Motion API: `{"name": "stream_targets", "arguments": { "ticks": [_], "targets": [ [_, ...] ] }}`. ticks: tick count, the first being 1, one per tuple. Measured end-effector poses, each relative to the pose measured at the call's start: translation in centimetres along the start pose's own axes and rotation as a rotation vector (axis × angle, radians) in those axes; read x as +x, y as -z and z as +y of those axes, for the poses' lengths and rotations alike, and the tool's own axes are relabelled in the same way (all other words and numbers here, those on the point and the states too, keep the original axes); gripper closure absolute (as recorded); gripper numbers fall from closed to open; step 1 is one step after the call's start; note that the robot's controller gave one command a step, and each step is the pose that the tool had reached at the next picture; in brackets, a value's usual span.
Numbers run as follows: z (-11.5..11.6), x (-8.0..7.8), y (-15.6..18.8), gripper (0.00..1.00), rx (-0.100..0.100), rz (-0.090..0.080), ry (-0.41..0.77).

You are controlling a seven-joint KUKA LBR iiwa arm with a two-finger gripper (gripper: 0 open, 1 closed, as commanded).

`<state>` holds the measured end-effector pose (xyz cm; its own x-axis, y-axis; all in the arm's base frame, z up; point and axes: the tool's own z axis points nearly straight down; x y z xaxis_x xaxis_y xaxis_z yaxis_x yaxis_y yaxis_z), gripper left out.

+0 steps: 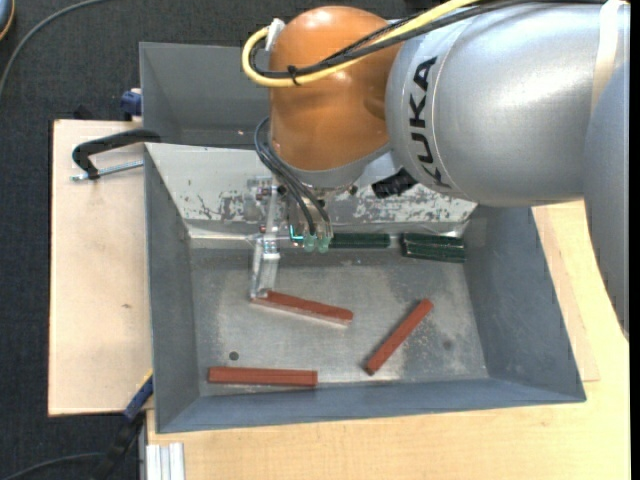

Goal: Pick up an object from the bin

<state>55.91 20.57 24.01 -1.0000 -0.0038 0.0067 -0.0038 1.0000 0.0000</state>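
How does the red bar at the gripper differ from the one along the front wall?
The middle red bar lies mid-floor, slanting down to the right, its left end at the gripper. The front red bar lies almost level beside the front wall, apart from the gripper. Both are slim reddish-brown bars of similar length.

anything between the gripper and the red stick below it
Nothing visible. The gripper sits at the left end of the reddish-brown flat stick in the middle of the grey metal bin; the front stick and the right stick lie apart.
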Motion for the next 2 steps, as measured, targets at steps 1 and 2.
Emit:
{"name": "stream_targets", "arguments": {
  "ticks": [1,2],
  "targets": [
    [-4.4,2.1,-16.1,0.0,0.002,0.002,-0.167],
    [-7.3,0.0,-17.0,0.0,-0.003,-0.01,-0.26]
  ]
}}
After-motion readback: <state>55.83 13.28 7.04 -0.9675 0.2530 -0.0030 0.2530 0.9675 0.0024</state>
